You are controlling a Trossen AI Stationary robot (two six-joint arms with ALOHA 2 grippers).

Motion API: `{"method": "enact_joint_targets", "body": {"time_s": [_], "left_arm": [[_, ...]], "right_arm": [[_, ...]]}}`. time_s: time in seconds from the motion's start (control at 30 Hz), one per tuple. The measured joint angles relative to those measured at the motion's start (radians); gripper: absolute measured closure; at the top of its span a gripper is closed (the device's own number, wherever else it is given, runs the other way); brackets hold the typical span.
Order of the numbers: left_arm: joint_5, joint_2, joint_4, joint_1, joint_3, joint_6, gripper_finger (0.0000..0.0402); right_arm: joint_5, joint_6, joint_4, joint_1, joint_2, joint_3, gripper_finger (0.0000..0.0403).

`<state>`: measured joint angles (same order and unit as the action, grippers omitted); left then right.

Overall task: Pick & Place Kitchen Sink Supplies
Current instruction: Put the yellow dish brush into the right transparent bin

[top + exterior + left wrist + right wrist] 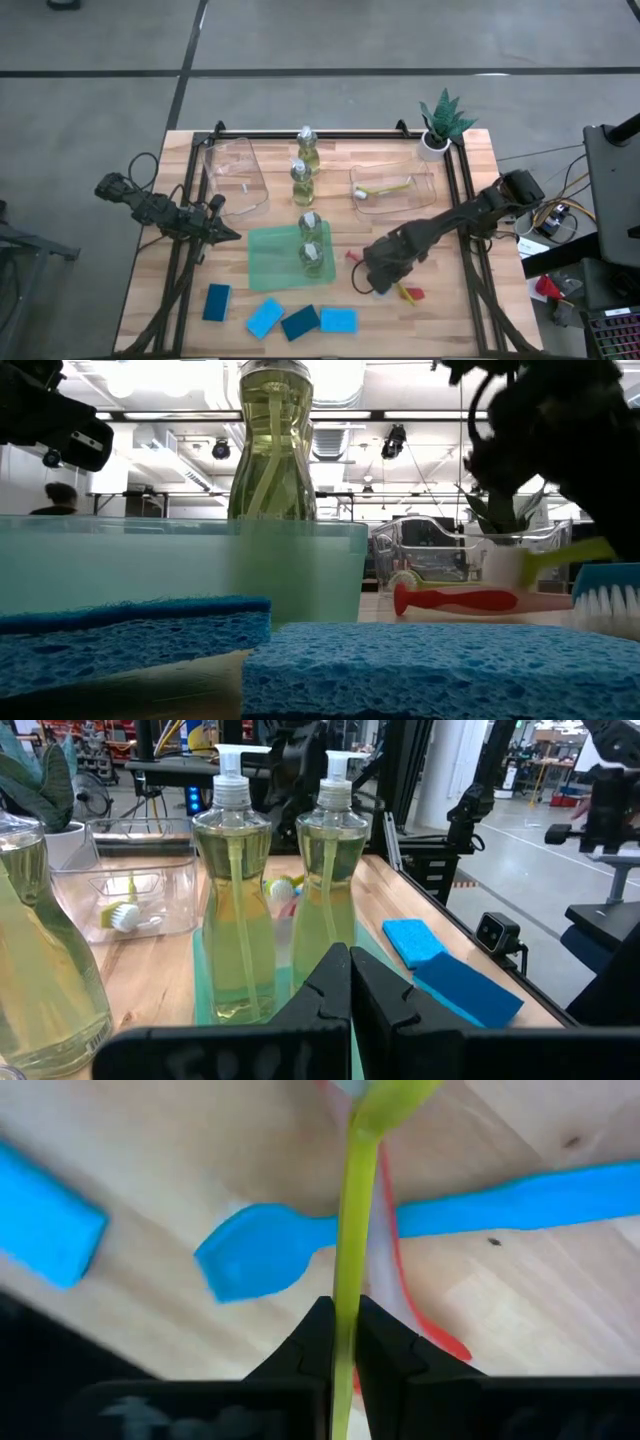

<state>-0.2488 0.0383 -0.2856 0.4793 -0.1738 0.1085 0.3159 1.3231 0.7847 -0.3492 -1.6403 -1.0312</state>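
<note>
My right gripper reaches down at the near right of the table and is shut on a yellow-green brush. A blue brush and a red brush lie on the wood under it. Two bottles stand on the green mat, and two more stand farther back. Several blue sponges lie flat along the near edge. My left gripper waits shut at the left, pointing toward the mat's bottles, touching nothing. My right gripper pinches the yellow-green brush's thin handle between its two fingers. The fingers point nearly straight down and cross the handle. The handle runs forward from the fingers to a pale head, passing over the blue and red brushes.
One clear bin stands at the far left; another at the far right holds a yellow brush. A potted plant sits at the far right corner. Black rails run along the table's left and right sides.
</note>
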Motion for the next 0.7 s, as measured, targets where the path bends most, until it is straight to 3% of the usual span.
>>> {"method": "enact_joint_targets", "body": {"time_s": [0.23,0.37,0.5,0.7], "left_arm": [[0.0,0.0,-0.001,0.0,0.0,0.0,0.0401],[0.0,0.0,-0.001,0.0,0.0,0.0,0.0401],[0.0,0.0,-0.001,0.0,0.0,0.0,0.0401],[0.0,0.0,-0.002,0.0,0.0,0.0,0.0401]], "right_arm": [[-0.004,-0.256,0.108,0.003,0.076,-0.069,0.0384],[-0.051,-0.416,0.258,0.018,0.101,-0.13,0.0384],[-0.161,-0.575,0.403,0.055,0.116,-0.203,0.0383],[-0.362,-0.972,0.516,0.13,0.121,-0.324,0.0381]]}}
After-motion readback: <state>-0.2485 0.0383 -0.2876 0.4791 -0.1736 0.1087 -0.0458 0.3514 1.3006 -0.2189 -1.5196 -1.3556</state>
